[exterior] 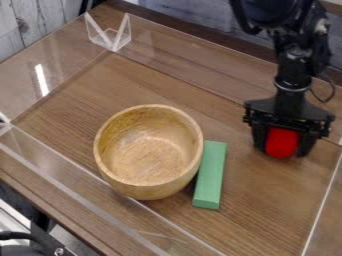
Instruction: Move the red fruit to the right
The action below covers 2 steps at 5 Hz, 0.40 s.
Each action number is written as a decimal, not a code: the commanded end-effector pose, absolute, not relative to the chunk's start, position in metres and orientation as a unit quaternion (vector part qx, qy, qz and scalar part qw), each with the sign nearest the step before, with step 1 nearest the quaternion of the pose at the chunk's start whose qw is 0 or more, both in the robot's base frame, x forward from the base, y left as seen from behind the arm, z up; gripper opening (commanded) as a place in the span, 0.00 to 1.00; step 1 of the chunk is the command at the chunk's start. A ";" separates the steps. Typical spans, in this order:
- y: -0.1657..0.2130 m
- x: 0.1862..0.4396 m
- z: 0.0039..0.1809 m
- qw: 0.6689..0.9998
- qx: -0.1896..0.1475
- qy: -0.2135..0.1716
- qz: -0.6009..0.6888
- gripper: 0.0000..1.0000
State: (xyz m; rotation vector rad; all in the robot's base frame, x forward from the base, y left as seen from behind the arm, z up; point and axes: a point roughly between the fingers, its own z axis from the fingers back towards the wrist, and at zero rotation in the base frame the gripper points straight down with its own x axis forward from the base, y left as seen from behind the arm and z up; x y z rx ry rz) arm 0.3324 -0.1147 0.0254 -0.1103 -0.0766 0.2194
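The red fruit is a small round toy resting on the wooden table at the right side. My gripper points straight down over it and is open, with one black finger on each side of the fruit and a gap showing beside it. The fruit's upper part is hidden by the gripper body. I cannot tell whether a finger touches the fruit.
A wooden bowl stands left of centre, with a green rectangular block lying along its right side. Clear plastic walls ring the table, and the right wall runs close to the gripper.
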 end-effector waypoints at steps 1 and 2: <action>-0.122 0.336 0.055 0.987 -0.071 -0.080 0.120 1.00; -0.114 0.340 0.062 0.988 -0.077 -0.084 0.102 1.00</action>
